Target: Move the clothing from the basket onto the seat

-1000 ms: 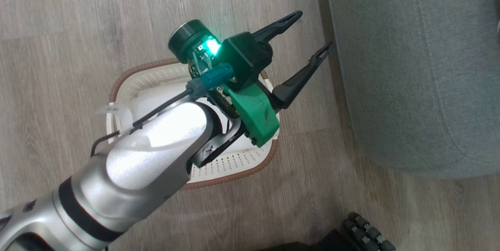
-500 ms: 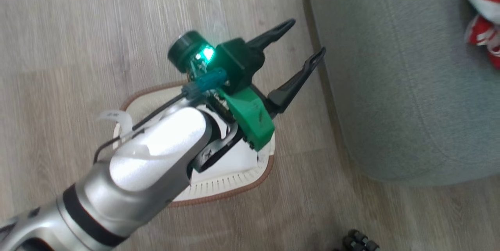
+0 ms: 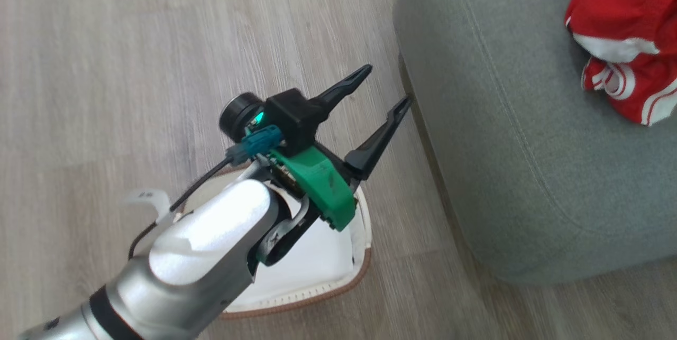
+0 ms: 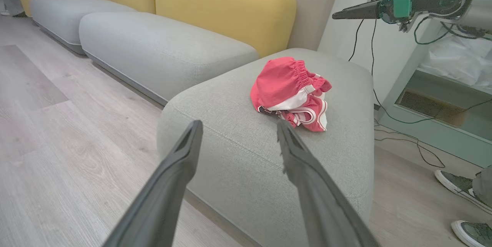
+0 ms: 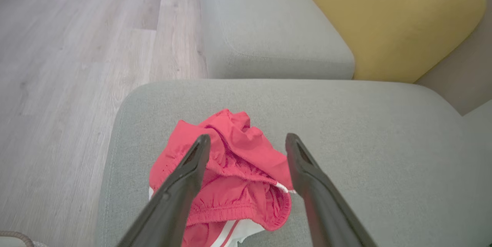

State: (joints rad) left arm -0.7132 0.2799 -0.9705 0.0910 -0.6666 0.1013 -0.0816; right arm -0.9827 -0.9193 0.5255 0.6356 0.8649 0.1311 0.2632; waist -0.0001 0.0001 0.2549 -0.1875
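Note:
The clothing (image 3: 624,38), a crumpled red heap with white bands, lies on the grey-green seat (image 3: 502,144). In the right wrist view my right gripper (image 5: 248,138) stands open just above the clothing (image 5: 238,162), holding nothing. My left gripper (image 3: 386,85) is open and empty, hovering over the floor between the basket (image 3: 338,287) and the seat's edge. The left wrist view has the left gripper (image 4: 238,124) pointing at the seat (image 4: 230,154), with the clothing (image 4: 288,89) beyond and the right gripper (image 4: 346,10) high at the upper right. My left forearm hides much of the basket; a white sheet (image 3: 317,255) lines it.
Yellow back cushions (image 4: 226,5) and more grey seats (image 4: 153,43) run to the left. A person's shoes (image 4: 457,185) stand on the wood floor right of the seat, near loose cables (image 4: 403,139) and a low shelf (image 4: 442,105).
The head camera has swung toward the seat, so the red clothing has come into view at the upper right. My left gripper stays open over the floor between the basket and the seat.

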